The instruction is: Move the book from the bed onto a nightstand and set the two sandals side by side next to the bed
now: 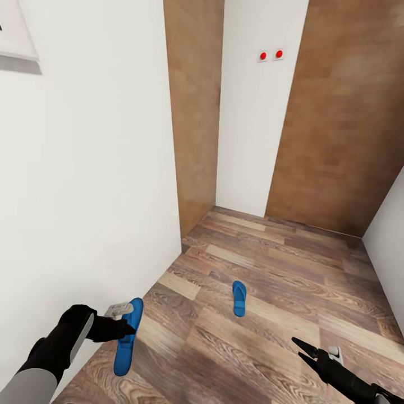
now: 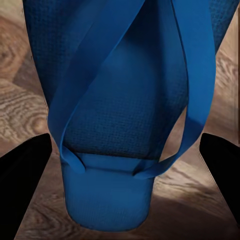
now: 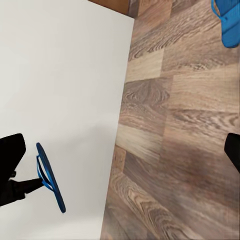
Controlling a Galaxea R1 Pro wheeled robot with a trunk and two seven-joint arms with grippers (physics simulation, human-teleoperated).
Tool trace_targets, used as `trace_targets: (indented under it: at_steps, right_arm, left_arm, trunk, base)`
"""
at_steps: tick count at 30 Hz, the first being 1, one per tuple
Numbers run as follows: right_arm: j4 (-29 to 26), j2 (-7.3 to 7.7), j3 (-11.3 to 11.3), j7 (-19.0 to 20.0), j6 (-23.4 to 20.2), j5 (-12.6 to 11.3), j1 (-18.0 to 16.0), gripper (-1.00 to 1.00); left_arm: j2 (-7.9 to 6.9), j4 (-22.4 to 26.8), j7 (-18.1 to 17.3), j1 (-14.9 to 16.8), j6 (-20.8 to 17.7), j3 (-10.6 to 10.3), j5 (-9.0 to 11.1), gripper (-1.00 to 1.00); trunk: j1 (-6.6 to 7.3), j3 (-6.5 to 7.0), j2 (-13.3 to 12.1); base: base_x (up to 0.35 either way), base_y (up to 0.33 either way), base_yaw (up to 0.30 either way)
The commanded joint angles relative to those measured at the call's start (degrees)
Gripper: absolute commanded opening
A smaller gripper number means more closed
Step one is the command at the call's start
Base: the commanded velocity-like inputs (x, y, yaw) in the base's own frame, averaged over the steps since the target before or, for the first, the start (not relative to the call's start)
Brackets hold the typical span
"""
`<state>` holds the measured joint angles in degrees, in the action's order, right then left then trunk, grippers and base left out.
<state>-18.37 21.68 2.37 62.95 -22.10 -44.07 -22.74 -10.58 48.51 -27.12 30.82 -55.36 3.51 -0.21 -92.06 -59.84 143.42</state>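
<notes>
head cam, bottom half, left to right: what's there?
left gripper → held sandal → sandal on the floor → right gripper

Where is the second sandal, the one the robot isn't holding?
In the head view the loose sandal lies flat on the wood floor near the middle, to the right of the sandal in the left gripper and clear of the white wall.
</notes>
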Motion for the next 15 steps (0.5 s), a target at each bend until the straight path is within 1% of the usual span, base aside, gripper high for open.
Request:
trace_targets:
  at_steps: [1, 5, 15]
  right_arm:
    - [0.0, -0.09, 0.1, 0.1, -0.6, -0.2, 0.0, 1.00]
    - [0.0, -0.38, 0.1, 0.1, -0.6, -0.1, 0.0, 1.00]
    - [0.0, -0.43, 0.2, 0.2, -0.8, -0.1, 0.0, 1.00]
  left_arm:
    - [0.00, 0.0, -0.2, 0.0, -0.4, 0.1, 0.0, -1.00]
    - [-0.04, 0.0, -0.2, 0.0, -0.4, 0.2, 0.0, -1.00]
    - [0.00, -0.1, -0.2, 0.0, -0.4, 0.1, -0.1, -1.00]
  trunk:
    - [0.00, -0.05, 0.0]
    - [0.00, -0.05, 0.0]
    - [0.00, -0.05, 0.0]
  base:
    - [0.131, -0.123, 0.000]
    - [0.131, -0.123, 0.000]
    - [0.131, -0.122, 0.000]
